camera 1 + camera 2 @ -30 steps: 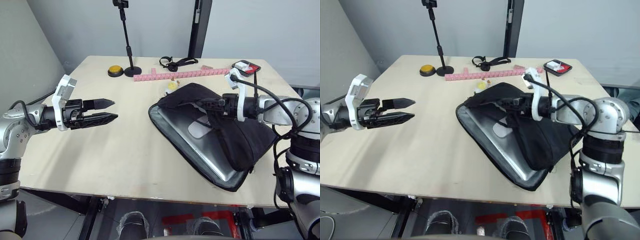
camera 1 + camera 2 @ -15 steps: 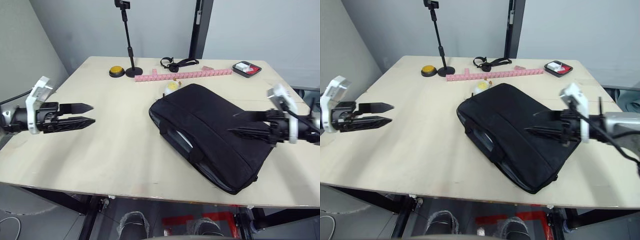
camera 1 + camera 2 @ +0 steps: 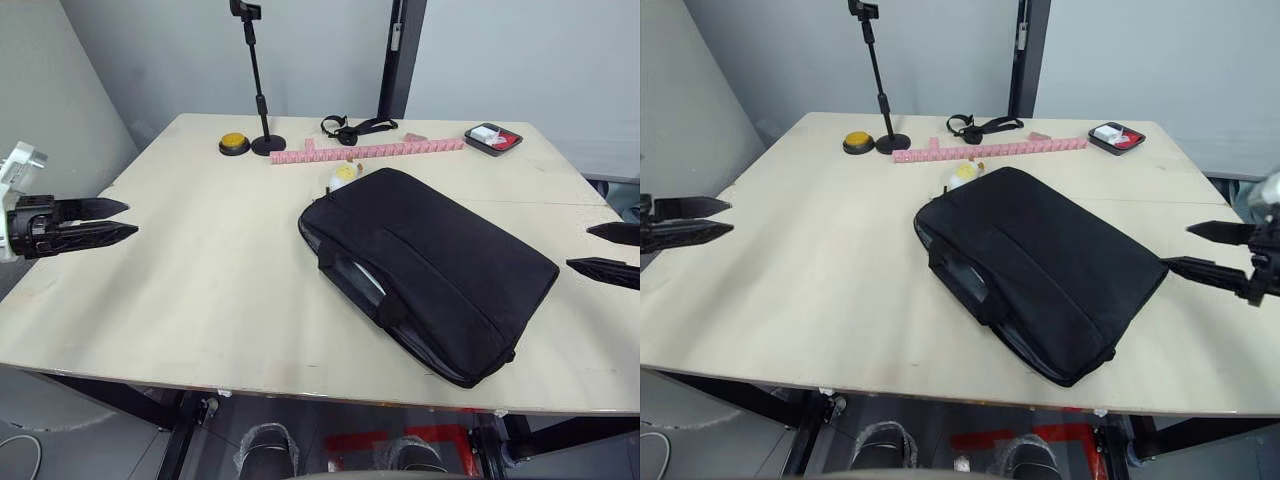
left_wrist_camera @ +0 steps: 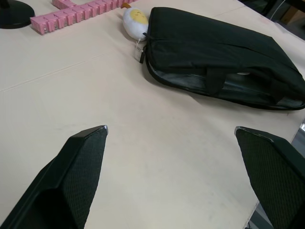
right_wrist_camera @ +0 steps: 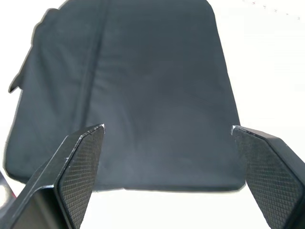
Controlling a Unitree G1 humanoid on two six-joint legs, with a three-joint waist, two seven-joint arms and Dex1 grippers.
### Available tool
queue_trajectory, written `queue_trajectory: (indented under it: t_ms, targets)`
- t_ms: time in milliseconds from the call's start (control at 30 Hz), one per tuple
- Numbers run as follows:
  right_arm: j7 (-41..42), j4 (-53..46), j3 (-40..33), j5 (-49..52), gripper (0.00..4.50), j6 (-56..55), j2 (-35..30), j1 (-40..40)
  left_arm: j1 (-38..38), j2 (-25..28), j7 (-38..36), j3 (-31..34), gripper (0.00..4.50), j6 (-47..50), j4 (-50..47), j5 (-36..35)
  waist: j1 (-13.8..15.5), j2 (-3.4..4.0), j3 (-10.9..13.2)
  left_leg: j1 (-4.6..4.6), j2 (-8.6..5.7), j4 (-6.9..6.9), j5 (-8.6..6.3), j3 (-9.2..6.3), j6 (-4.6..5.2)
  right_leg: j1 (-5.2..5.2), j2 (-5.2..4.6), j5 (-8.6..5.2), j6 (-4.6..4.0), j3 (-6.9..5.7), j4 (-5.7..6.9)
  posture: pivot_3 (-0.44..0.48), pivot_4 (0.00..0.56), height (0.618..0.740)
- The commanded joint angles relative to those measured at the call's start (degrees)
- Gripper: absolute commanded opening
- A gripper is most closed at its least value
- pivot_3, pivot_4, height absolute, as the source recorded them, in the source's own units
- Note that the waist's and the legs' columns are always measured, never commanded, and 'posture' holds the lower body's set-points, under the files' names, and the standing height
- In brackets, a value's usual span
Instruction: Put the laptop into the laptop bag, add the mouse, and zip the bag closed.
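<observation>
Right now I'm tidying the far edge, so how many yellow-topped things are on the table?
2: a yellow button by the black stand's base, and a white-and-yellow round case touching the laptop bag. The bag may hide others.

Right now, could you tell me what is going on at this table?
Nothing is being handled at this moment. The laptop bag lies flat on the table with its flap down, but the side along its handles is gaping, not zipped. The left tool hangs open over the table's left edge, and the right tool hangs open just off the bag's right corner. Both are apart from the bag.
</observation>
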Motion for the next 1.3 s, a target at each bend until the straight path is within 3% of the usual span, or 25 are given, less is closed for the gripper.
queue_trajectory:
  t_ms: [33, 167, 300, 467, 533, 667, 900, 1100, 1300]
  targets:
    - [-0.4, -1.6, -3.3, -0.6, 4.46, -1.6, 1.2, 0.5, -3.5, 0.4, -2.5, -0.7, 4.50, -1.3, 2.3, 1.0, -0.1, 0.00, 0.0, 0.00, 0.00, 0.02, 0.00, 0.00, 0.00, 0.00, 0.00, 0.00, 0.00, 0.00, 0.03, 0.000, 0.150, 0.739]
    - [-1.1, -2.5, -3.3, -0.7, 4.46, -1.8, 2.2, 0.7, -5.9, -0.3, -3.0, -2.1, 4.50, -1.1, 3.7, 1.3, -0.1, 0.01, 0.0, 0.00, -0.01, 0.07, 0.00, 0.02, 0.01, 0.00, -0.03, 0.00, -0.01, 0.03, 0.08, 0.000, 0.150, 0.739]
    - [-2.6, -6.3, -2.8, 2.1, 4.46, -1.4, 4.7, -0.6, -11.9, -5.3, -2.0, -6.1, 4.50, 2.6, 4.9, 1.3, 0.1, 0.05, -0.1, 0.04, 0.00, 0.08, 0.01, 0.02, 0.01, 0.05, -0.04, 0.00, -0.01, 0.01, 0.12, 0.000, 0.150, 0.739]
    - [-6.4, -15.3, -0.7, 8.9, 4.46, 1.4, 7.4, -4.5, -24.2, -17.3, 4.6, -12.4, 4.50, 9.0, 16.1, 6.2, 0.9, 0.12, -0.1, 0.04, 0.00, 0.47, 0.06, 0.10, 0.10, 0.13, -0.21, -0.02, -0.05, -0.04, 0.49, 0.000, 0.150, 0.739]
    - [-7.7, -17.5, -0.4, 10.1, 4.46, 2.2, 7.4, -5.2, -26.6, -19.6, 5.4, -13.4, 4.50, 8.7, 19.6, 8.0, 0.7, 0.10, -0.1, 0.03, -0.02, 0.58, 0.06, 0.11, 0.15, 0.19, -0.24, -0.01, -0.06, -0.03, 0.51, 0.000, 0.150, 0.739]
    - [-15.1, -26.1, 1.3, 22.1, 4.46, 5.0, 9.6, -11.7, -33.9, -31.7, 13.2, -14.3, 4.50, 5.9, 32.4, 11.8, 0.7, 0.09, -0.2, -0.01, -0.05, 0.57, 0.06, 0.09, 0.21, 0.24, -0.25, -0.01, -0.06, -0.07, 0.44, 0.000, 0.150, 0.739]
    - [-24.5, -30.0, 3.2, 28.5, 4.46, 6.8, 10.5, -14.1, -40.1, -45.3, 29.4, -7.8, 4.50, -2.6, 44.0, 13.0, 1.7, 0.04, -0.3, -0.25, -0.18, 0.65, 0.15, 0.10, 0.49, 0.34, -0.54, 0.01, -0.08, -0.28, 0.29, 0.000, 0.150, 0.739]
    - [-29.4, -31.4, 1.9, 31.9, 4.46, 7.3, 9.7, -13.5, -41.6, -52.3, 41.3, -1.3, 4.50, -5.2, 47.4, 11.9, 1.9, 0.03, -0.3, -0.30, -0.24, 0.66, 0.15, -0.02, 0.50, 0.35, -0.61, 0.01, -0.07, -0.38, 0.28, 0.000, 0.150, 0.739]
    - [-33.2, -33.3, -0.5, 34.3, 4.46, 7.9, 8.7, -11.3, -42.4, -57.3, 46.0, 3.3, 4.50, -5.8, 48.3, 11.9, 2.0, 0.00, -0.2, -0.35, -0.32, 0.70, 0.15, -0.02, 0.54, 0.37, -0.73, 0.01, -0.06, -0.41, 0.26, 0.000, 0.150, 0.739]
